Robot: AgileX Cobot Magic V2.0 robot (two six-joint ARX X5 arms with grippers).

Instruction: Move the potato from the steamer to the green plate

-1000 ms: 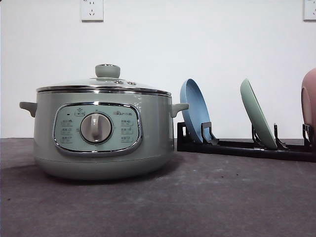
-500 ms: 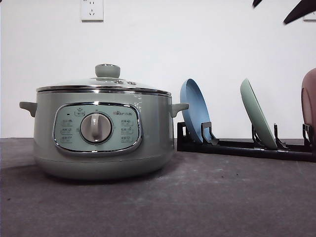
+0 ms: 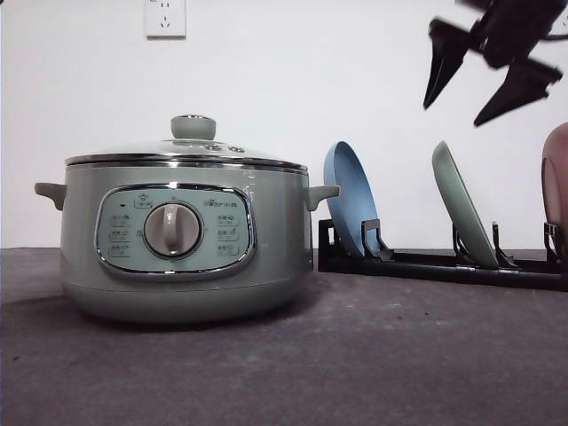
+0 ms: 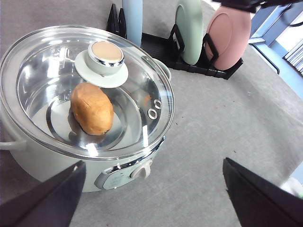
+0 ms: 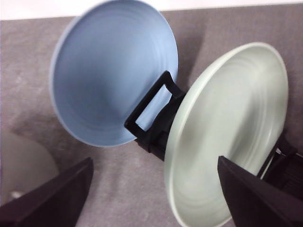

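Change noted: the right end effector (image 3: 479, 84), barely entering the upper right corner of the front view half a second ago, now hangs lower there, above the green plate (image 3: 463, 216), its fingers spread and holding nothing. The left end effector (image 4: 151, 196) is likewise released, fingers wide apart.

The steamer (image 3: 182, 240) stands left of centre on the desk (image 3: 355, 355), glass lid (image 4: 57, 85) closed. The potato (image 4: 92, 108) lies inside it. A black rack (image 3: 426, 264) holds the blue plate (image 3: 348, 206), green plate and pink plate (image 4: 228, 36) on edge.
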